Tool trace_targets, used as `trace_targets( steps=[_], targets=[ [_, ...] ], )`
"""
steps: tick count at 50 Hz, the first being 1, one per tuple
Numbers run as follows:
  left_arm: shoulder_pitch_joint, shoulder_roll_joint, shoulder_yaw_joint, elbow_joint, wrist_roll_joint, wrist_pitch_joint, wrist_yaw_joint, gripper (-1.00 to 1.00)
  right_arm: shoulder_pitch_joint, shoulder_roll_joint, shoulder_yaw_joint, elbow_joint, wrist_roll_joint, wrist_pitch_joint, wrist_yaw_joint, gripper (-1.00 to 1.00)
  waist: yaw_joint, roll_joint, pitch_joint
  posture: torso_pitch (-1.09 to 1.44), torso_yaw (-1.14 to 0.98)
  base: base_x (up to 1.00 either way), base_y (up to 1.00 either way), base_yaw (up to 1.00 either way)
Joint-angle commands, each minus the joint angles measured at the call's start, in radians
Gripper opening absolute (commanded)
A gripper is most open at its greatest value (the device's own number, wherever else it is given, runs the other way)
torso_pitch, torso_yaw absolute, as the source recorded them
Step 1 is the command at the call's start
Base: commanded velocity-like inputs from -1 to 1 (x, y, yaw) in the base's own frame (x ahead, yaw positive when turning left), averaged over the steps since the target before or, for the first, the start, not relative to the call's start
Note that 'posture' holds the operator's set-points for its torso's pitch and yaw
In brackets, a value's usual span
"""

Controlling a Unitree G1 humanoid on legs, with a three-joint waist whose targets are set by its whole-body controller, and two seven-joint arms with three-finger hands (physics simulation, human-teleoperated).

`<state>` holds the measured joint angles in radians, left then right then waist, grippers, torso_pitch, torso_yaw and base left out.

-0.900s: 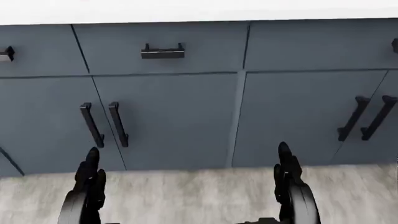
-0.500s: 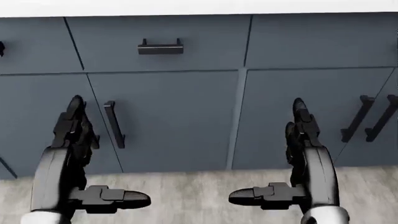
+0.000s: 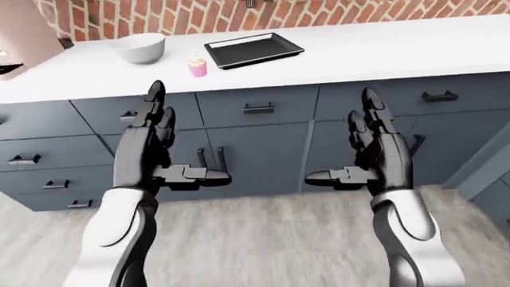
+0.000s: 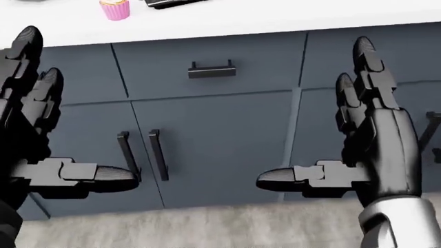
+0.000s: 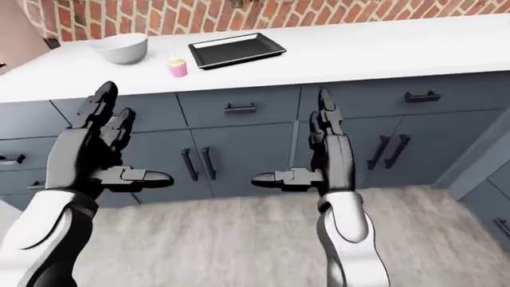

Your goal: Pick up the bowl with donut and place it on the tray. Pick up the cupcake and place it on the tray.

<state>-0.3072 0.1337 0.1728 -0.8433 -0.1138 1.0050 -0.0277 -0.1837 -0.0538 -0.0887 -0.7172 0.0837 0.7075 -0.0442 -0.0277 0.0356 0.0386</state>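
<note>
A white bowl [image 3: 141, 47] stands on the white counter [image 3: 382, 51] at the upper left of the left-eye view; its contents are hidden by its wall. A cupcake [image 3: 197, 66] in a pink wrapper sits to its right. Just right of that lies a black tray [image 3: 253, 49] with nothing on it. Both hands are raised with fingertips at the counter's edge, in front of the cabinet doors. My left hand [image 3: 171, 140] is open, fingers straight up and thumb pointing right. My right hand [image 3: 351, 143] mirrors it, open and holding nothing.
Blue-grey cabinets [image 3: 263, 149] with black handles run under the counter. A brick wall [image 3: 199, 15] rises behind it. Grey wood floor [image 3: 263, 239] lies between me and the cabinets. A side cabinet [image 3: 490, 173] juts in at the right edge.
Both hands have risen from the bottom of the head view to mid-height with fingers pointing up. The camera tilted up, so the counter edge and cupcake now show at the top.
</note>
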Motion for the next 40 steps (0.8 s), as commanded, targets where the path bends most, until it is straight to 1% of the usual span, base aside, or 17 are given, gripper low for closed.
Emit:
trace_targets(
  steps=[1,2,3,5,11,19,21,22,23,25,28,29,30,31,33,37,40],
  targets=[
    [-0.021,0.015,0.028,-0.030,-0.004,-0.014,0.011,1.00,-0.026,0.001,0.009,-0.035,0.015,-0.018,0.006,1.00,0.007,0.000,-0.019,0.00,0.00,0.00,0.75,0.00],
    [-0.022,0.016,0.031,-0.035,-0.008,-0.009,0.014,1.00,-0.024,0.000,0.011,-0.031,0.016,-0.023,0.009,1.00,0.006,0.031,-0.027,0.00,0.00,0.00,0.74,0.00],
    [-0.018,0.018,0.032,-0.025,-0.009,-0.023,0.013,1.00,-0.023,-0.001,0.010,-0.030,0.017,-0.025,0.010,1.00,0.006,0.086,-0.048,0.00,0.00,0.05,0.73,0.00],
    [-0.018,0.022,0.036,-0.022,-0.014,-0.027,0.015,1.00,-0.023,-0.001,0.006,-0.035,0.022,-0.023,0.010,1.00,0.015,0.044,-0.016,0.00,0.00,0.11,0.70,0.00],
    [0.005,0.023,0.048,-0.031,-0.027,-0.035,0.021,1.00,-0.023,-0.007,-0.007,-0.037,0.045,-0.021,0.020,1.00,0.010,-0.015,0.012,0.00,0.00,0.26,0.62,0.00],
    [0.020,0.025,0.053,-0.022,-0.035,-0.051,0.024,1.00,-0.019,-0.006,0.001,-0.032,0.053,-0.028,0.018,1.00,-0.012,-0.047,0.006,0.00,0.00,0.42,0.48,0.00],
    [0.022,0.025,0.054,-0.007,-0.038,-0.063,0.022,1.00,-0.016,-0.006,0.007,-0.033,0.051,-0.030,0.019,1.00,-0.018,-0.080,-0.007,0.00,0.00,0.50,0.44,0.00],
    [0.023,0.025,0.057,-0.003,-0.040,-0.066,0.022,1.00,-0.014,-0.004,0.007,-0.032,0.051,-0.032,0.019,1.00,-0.025,-0.033,0.005,0.00,0.00,0.52,0.45,0.00],
    [0.023,0.025,0.055,-0.002,-0.040,-0.065,0.024,1.00,-0.013,-0.003,0.009,-0.029,0.052,-0.036,0.020,1.00,-0.010,-0.046,0.013,0.00,0.00,0.51,0.46,0.00],
    [0.023,0.027,0.054,-0.002,-0.041,-0.063,0.025,1.00,-0.014,-0.002,0.009,-0.024,0.052,-0.039,0.020,1.00,-0.014,-0.064,-0.023,0.00,0.00,0.51,0.46,0.00],
    [0.015,0.029,0.063,-0.012,-0.048,-0.046,0.029,1.00,-0.016,-0.002,0.005,-0.023,0.055,-0.038,0.020,1.00,-0.024,-0.033,-0.016,0.00,0.00,0.57,0.46,0.00],
    [0.015,0.030,0.063,-0.016,-0.049,-0.040,0.032,1.00,-0.018,-0.002,0.005,-0.022,0.056,-0.038,0.019,1.00,-0.023,-0.013,-0.015,0.00,0.00,0.68,0.48,0.00],
    [0.016,0.031,0.064,-0.010,-0.049,-0.048,0.030,1.00,-0.020,-0.002,0.003,-0.023,0.058,-0.036,0.018,1.00,-0.016,0.035,-0.030,0.00,0.00,0.72,0.49,0.00],
    [0.013,0.032,0.062,-0.013,-0.050,-0.042,0.033,1.00,-0.020,-0.002,0.003,-0.023,0.059,-0.036,0.018,1.00,-0.003,0.040,-0.026,0.00,0.00,0.73,0.49,0.00],
    [0.007,0.035,0.064,-0.016,-0.053,-0.035,0.033,1.00,-0.021,-0.002,0.002,-0.027,0.062,-0.032,0.016,1.00,0.004,0.032,0.010,0.00,0.00,0.72,0.49,0.00],
    [0.004,0.038,0.066,-0.013,-0.056,-0.035,0.035,1.00,-0.029,-0.004,0.000,-0.043,0.068,-0.012,0.007,1.00,0.029,-0.007,0.004,0.00,0.00,0.72,0.45,0.00],
    [-0.008,0.042,0.068,-0.018,-0.061,-0.021,0.038,1.00,-0.041,-0.007,-0.008,-0.053,0.079,0.007,0.001,1.00,0.020,0.009,-0.008,0.00,0.00,0.72,0.09,0.00]
  ],
)
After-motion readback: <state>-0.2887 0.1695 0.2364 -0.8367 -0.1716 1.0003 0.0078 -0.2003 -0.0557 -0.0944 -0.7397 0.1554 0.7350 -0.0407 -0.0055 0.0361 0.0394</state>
